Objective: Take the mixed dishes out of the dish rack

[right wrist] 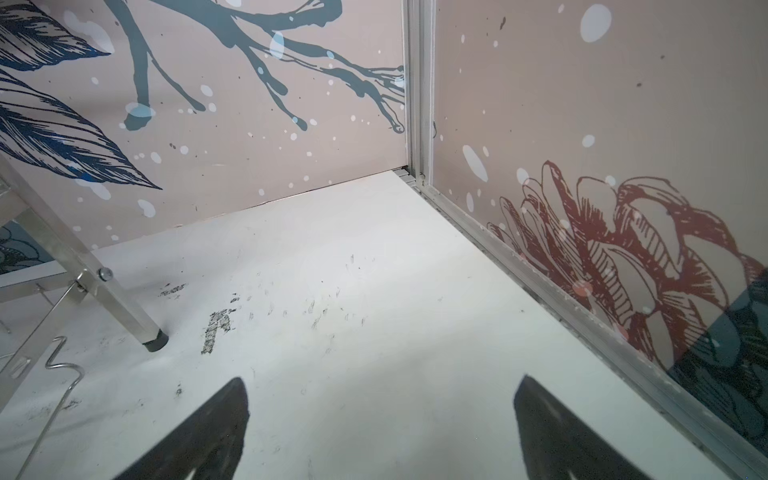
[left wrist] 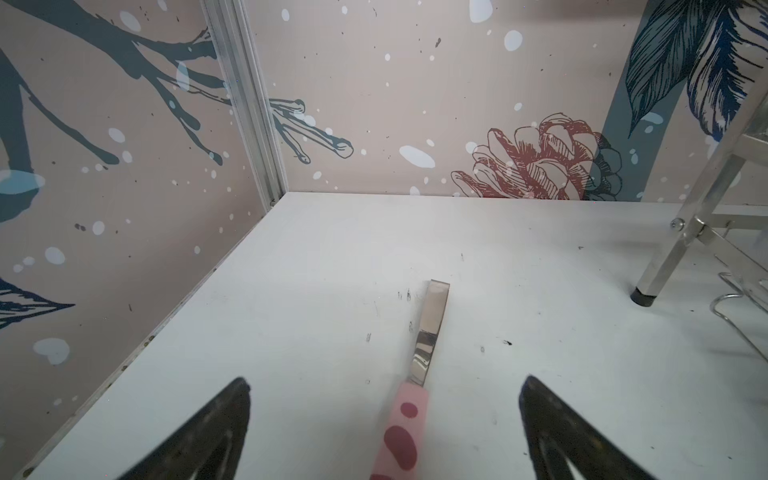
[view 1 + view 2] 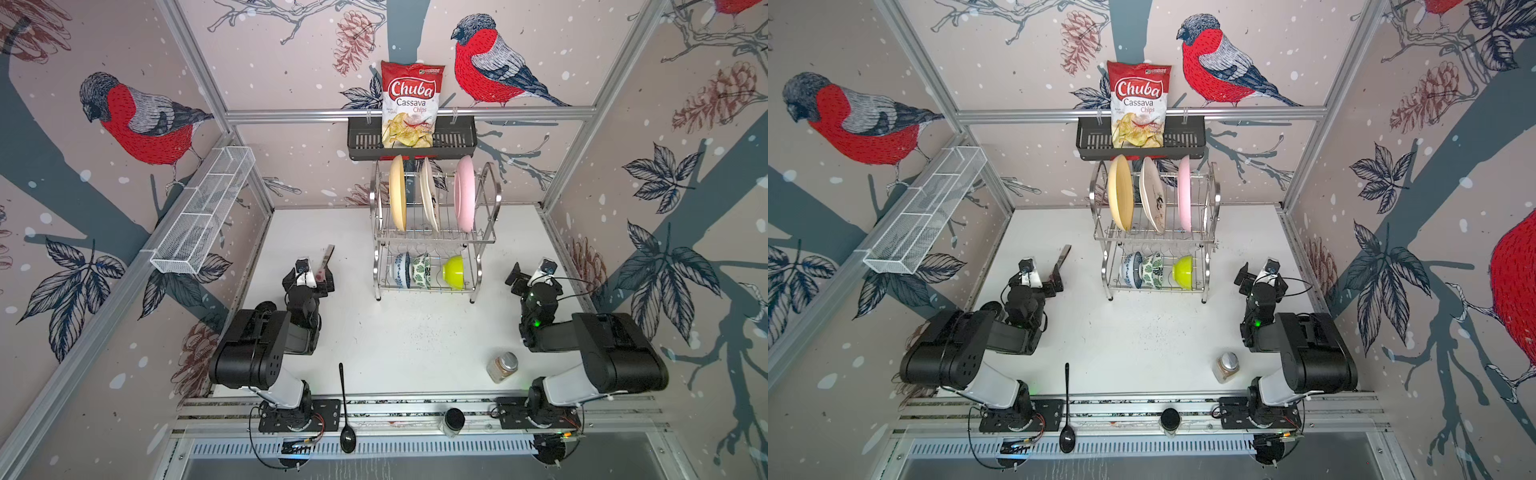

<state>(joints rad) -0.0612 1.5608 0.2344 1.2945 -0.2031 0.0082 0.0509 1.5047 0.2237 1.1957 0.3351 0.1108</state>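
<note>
The dish rack [image 3: 486,232] [image 3: 1208,237] stands at the back middle of the white table. Its upper tier holds a yellow plate [image 3: 397,193], a cream plate [image 3: 429,195] and a pink plate [image 3: 464,193], all on edge. The lower tier holds a blue-white bowl [image 3: 402,270], a green-leaf bowl [image 3: 422,271] and a lime green bowl [image 3: 454,272]. My left gripper [image 3: 322,278] [image 2: 386,381] is open, low over the table left of the rack. My right gripper [image 3: 519,276] [image 1: 382,379] is open and empty, right of the rack.
A pink-handled metal blade [image 2: 430,328] lies on the table between the left fingers, untouched. A black spoon [image 3: 345,407] and a black-lidded jar [image 3: 454,420] are at the front, a spice jar [image 3: 503,366] near the right arm. Black shelf [image 3: 365,141] with a chips bag [image 3: 411,104] hangs above the rack; white mesh basket [image 3: 203,216] on the left wall.
</note>
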